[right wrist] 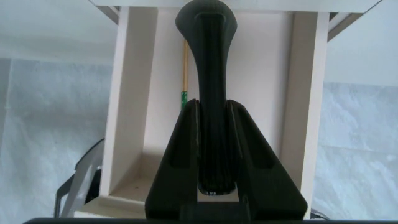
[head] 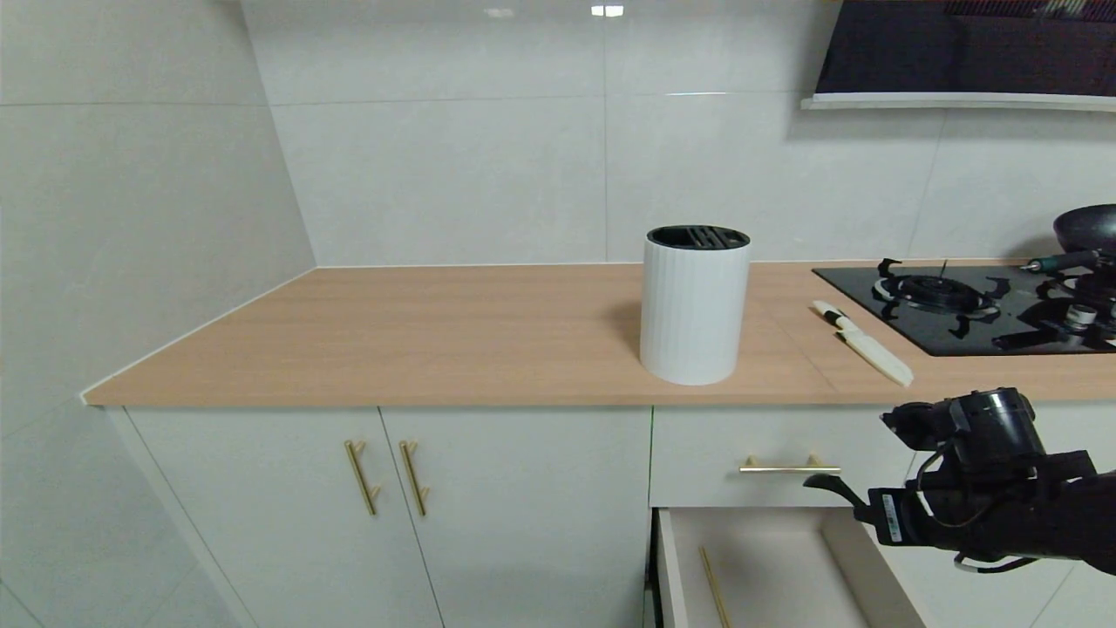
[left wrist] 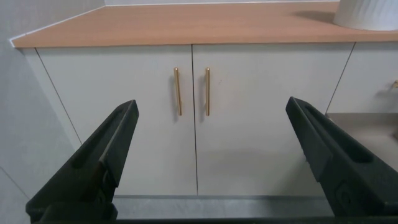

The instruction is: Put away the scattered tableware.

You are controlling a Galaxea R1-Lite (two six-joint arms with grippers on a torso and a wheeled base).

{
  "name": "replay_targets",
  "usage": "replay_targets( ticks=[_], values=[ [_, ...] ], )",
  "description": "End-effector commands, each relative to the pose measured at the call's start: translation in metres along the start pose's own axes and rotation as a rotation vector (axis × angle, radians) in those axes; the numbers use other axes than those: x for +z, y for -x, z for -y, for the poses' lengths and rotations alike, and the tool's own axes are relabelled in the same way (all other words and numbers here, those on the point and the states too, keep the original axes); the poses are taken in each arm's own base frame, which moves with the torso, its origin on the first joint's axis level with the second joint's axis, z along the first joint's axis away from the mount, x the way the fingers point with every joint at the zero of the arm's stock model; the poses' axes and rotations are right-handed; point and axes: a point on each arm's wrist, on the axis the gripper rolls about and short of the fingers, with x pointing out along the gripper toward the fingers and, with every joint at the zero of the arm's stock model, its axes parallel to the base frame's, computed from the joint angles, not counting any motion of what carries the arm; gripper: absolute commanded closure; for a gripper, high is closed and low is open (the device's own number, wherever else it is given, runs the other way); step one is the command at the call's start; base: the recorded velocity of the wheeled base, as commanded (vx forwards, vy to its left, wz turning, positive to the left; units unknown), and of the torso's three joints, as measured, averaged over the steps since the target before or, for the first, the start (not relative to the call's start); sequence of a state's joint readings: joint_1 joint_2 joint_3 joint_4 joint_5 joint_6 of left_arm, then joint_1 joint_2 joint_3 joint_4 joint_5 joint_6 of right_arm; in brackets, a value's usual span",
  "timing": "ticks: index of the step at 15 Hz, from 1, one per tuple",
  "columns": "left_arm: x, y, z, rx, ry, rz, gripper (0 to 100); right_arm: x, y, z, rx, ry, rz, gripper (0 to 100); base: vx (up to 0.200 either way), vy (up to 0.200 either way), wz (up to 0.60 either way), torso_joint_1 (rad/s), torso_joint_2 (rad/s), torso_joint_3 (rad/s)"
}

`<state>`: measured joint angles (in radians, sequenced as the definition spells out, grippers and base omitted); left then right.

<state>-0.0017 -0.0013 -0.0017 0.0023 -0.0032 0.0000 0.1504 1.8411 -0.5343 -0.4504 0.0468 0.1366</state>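
My right gripper [right wrist: 210, 121] is shut on a black utensil [right wrist: 206, 37] with a rounded end. It hangs above the open white drawer [right wrist: 135, 124], where a wooden chopstick [right wrist: 185, 71] lies. From the head view the right gripper [head: 872, 510] is over the drawer [head: 837, 541], with the black utensil's tip [head: 824, 482] pointing left and the chopstick [head: 713, 583] on the drawer floor. A white knife [head: 863, 342] lies on the wooden counter [head: 436, 331] beside a white ribbed knife block [head: 695, 305]. My left gripper [left wrist: 211, 118] is open and low, facing the cabinet doors.
A black gas hob [head: 968, 305] with a dark wok [head: 1085, 228] fills the counter's right end. Tiled walls close the back and the left. Two gold door handles [left wrist: 191, 91] are on the cabinet, and a gold bar handle [head: 789, 468] is on the upper drawer.
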Motion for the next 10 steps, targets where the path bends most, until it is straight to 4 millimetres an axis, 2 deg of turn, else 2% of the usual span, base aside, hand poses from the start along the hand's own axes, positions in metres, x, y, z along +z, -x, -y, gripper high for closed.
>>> replay_targets(
  ticks=[1, 10],
  values=[
    [0.000, 0.000, 0.000, 0.000, 0.000, -0.002, 0, -0.003, -0.006, 0.000, -0.002, 0.000, -0.015, 100, 0.000, 0.000, 0.00, -0.149, 0.35, 0.203],
    [0.000, 0.000, 0.000, 0.000, 0.000, -0.002, 0, -0.011, -0.022, -0.001, -0.012, 0.009, -0.035, 100, 0.000, 0.000, 0.00, -0.184, 0.47, 0.273]
  ],
)
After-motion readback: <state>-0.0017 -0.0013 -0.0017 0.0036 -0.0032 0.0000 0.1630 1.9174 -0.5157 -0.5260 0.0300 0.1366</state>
